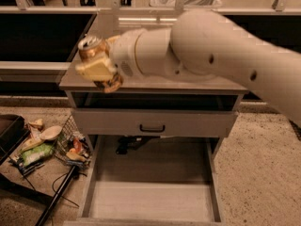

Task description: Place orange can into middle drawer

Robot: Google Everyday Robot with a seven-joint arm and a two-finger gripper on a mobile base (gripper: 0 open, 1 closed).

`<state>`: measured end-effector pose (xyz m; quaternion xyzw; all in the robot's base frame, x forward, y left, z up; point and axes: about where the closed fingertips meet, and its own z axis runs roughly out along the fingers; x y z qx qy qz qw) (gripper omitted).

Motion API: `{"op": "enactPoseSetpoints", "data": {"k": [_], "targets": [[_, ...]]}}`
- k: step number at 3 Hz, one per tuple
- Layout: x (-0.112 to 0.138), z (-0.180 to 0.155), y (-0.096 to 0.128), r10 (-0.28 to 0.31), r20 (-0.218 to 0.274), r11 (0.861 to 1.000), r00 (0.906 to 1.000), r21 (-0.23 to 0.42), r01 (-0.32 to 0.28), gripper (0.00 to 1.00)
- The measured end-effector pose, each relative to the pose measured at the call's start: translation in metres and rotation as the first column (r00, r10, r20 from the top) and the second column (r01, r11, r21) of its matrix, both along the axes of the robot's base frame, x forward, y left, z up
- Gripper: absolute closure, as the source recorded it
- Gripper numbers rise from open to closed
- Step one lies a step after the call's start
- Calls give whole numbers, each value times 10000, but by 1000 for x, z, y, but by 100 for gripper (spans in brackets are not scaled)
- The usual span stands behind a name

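Note:
The orange can (89,46), orange-gold with a silver top, is held upright in my gripper (100,72), which is shut on its body. Can and gripper hang above the front left edge of the cabinet top (70,81). The middle drawer (150,199) is pulled far out below, low in the view, with a pale bare floor and thin side walls. The can is well above the drawer and to the left of its middle. My big white arm crosses from the right and hides much of the cabinet top.
A closed drawer front with a small black handle (152,128) sits above the open drawer, under a dark open slot. Litter and a wire basket (70,147) lie on the floor to the left. A dark object (131,144) lies in the back of the open drawer.

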<state>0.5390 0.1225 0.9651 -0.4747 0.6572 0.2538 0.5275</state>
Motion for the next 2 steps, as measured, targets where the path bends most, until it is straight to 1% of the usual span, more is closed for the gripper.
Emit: {"op": "enactPoseSetpoints", "data": {"k": [1,2], "targets": [[-31,-86,-12,-286,-971,9969,9949,705,355,100],[-50,-187,-35,-1113,-1781,9865,9777,992,1304,100]]}}
